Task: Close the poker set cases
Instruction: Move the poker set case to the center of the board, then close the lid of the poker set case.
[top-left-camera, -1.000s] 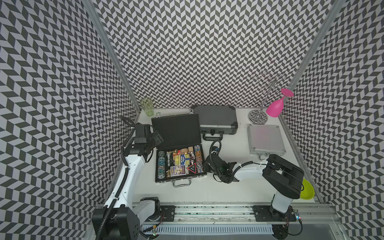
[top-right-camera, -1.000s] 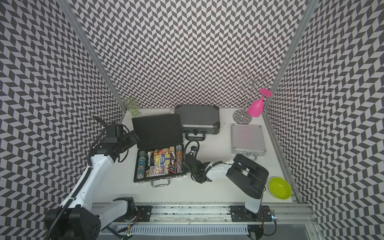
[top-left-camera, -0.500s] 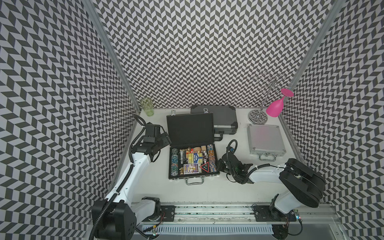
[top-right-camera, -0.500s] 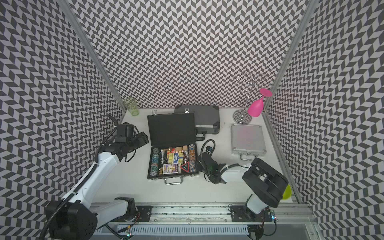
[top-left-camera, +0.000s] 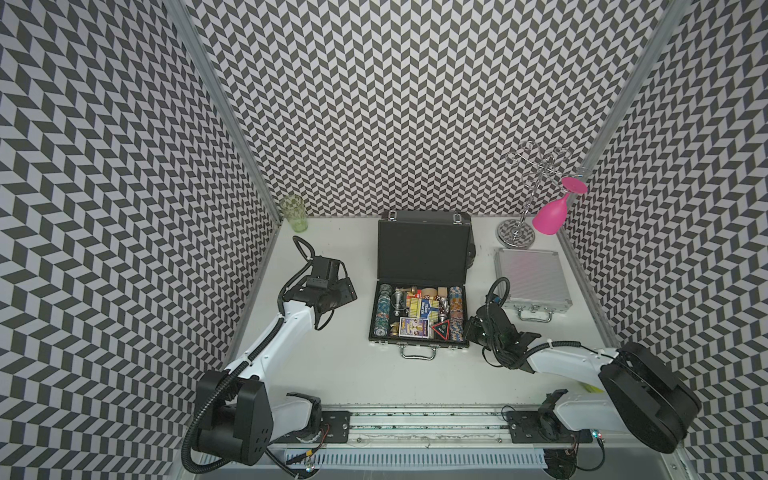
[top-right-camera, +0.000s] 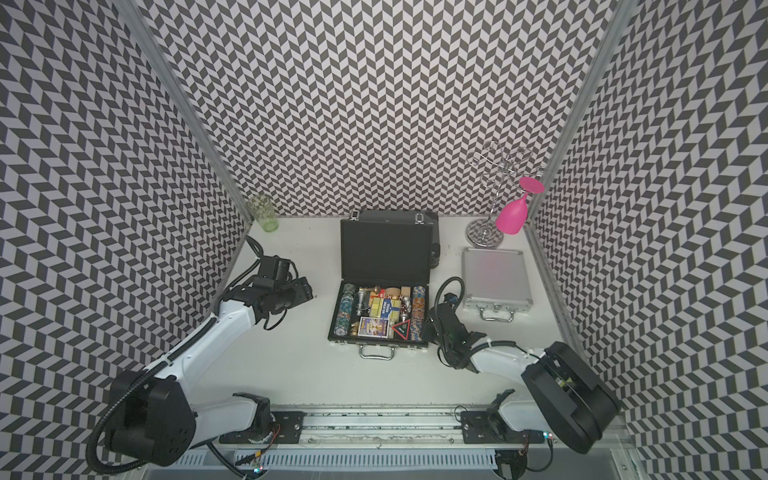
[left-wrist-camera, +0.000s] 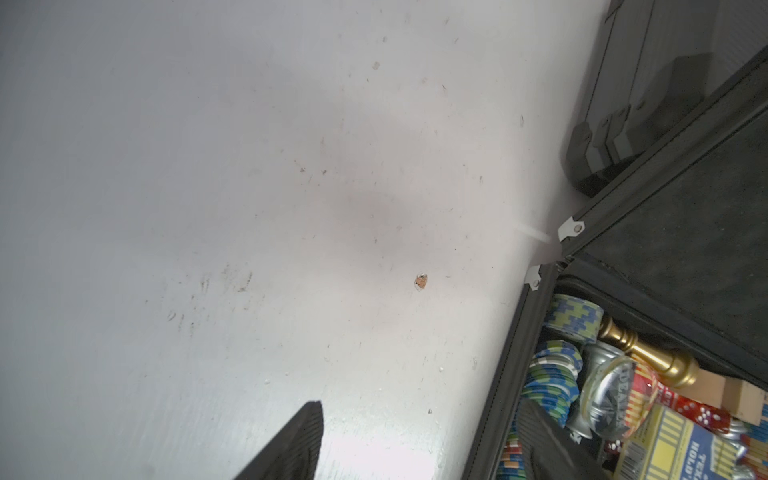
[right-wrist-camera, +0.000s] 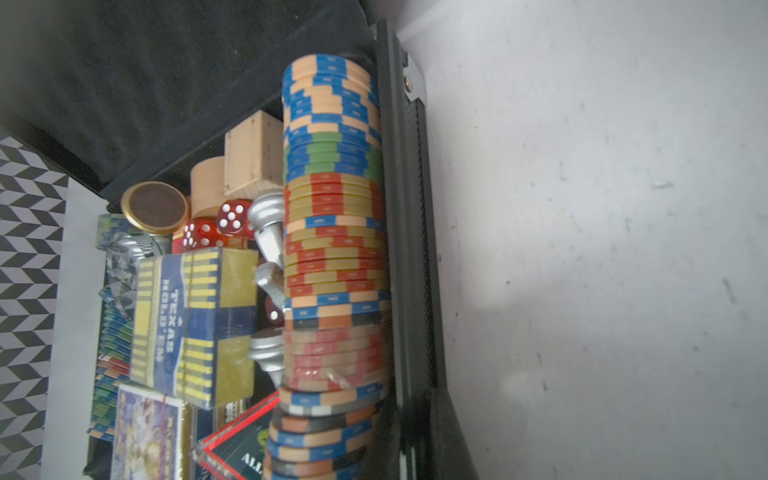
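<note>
First, at the far left corner of the table (top-left-camera: 374, 382) you have a green tumbler (top-left-camera: 294, 212) standing upright. Next along, your left gripper (top-left-camera: 348, 291) hangs over bare tabletop near the left edge, jaws well apart and holding nothing. The left wrist view shows both fingers (left-wrist-camera: 297, 444) spread, with the black case's left wall just beyond one of them. Mid-table sits the flat black case (top-left-camera: 422, 249), open, with its lid upright at the back and its handle toward the near edge. Its tray is packed with chip rows (top-left-camera: 456, 309), card boxes, red dice and metal pieces. Behind that lid, by the far edge, only one end of the ribbed dark grey case (top-left-camera: 470, 249) shows, so you cannot tell how its lid lies. Your right gripper (top-left-camera: 471, 328) sits low at the black case's near right corner, fingers closed on the right wall, gripping it between them. Further right, the silver case (top-left-camera: 530, 276) lies shut near the right edge, handle toward the near edge. In the far right corner a wire rack (top-left-camera: 515, 235) carries a pink glass (top-left-camera: 549, 212) hung upside down.
</note>
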